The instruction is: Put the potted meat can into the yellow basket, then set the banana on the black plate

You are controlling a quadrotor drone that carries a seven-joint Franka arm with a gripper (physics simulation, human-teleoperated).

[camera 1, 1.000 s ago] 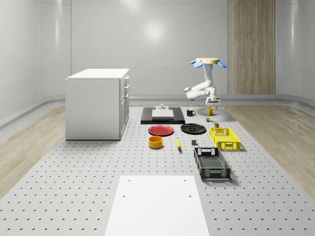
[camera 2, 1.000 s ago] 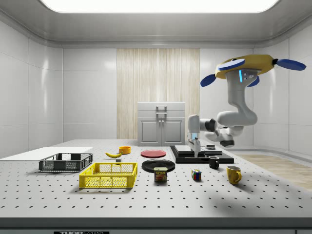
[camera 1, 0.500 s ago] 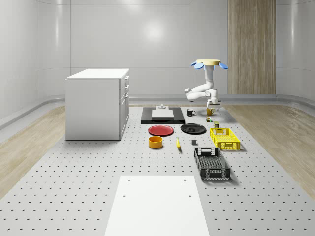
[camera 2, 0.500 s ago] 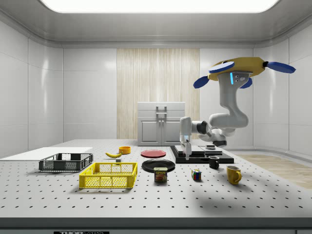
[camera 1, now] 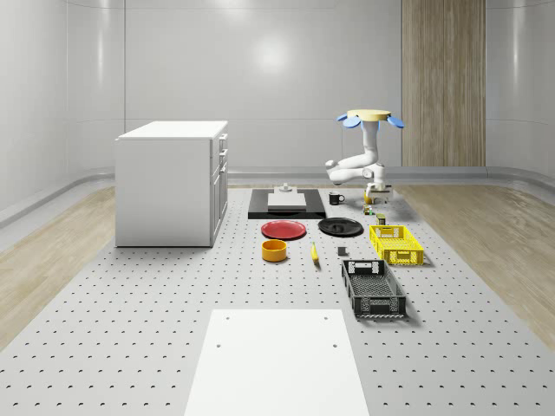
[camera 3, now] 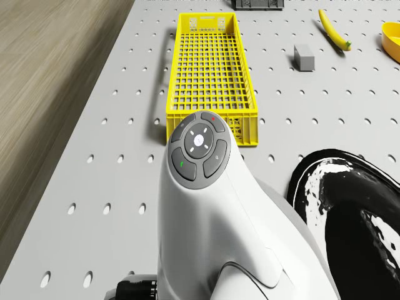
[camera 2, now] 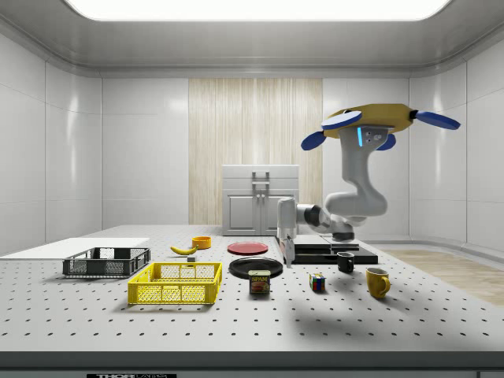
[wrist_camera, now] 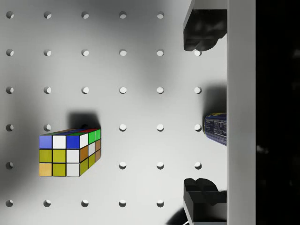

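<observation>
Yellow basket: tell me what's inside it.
Nothing: the yellow basket shows bare mesh floor. The arm covers part of its near wall. The can stands outside, beside it.

Your drone (camera 2: pixel 370 124) hovers in the air, rotors tilted. Your arm (camera 2: pixel 356 189) drops from its belly, elbows, then runs toward nine o'clock in the side view. Your gripper (camera 2: pixel 288 253) points straight down, fingers (wrist_camera: pixel 200 33) spread apart with nothing between them, held off the table.

A colour cube (wrist_camera: pixel 70 152) lay on the perforated table (wrist_camera: pixel 140 70), fingertips (wrist_camera: pixel 199 40) spread apart, a blue-labelled can (wrist_camera: pixel 216 128) between.
</observation>
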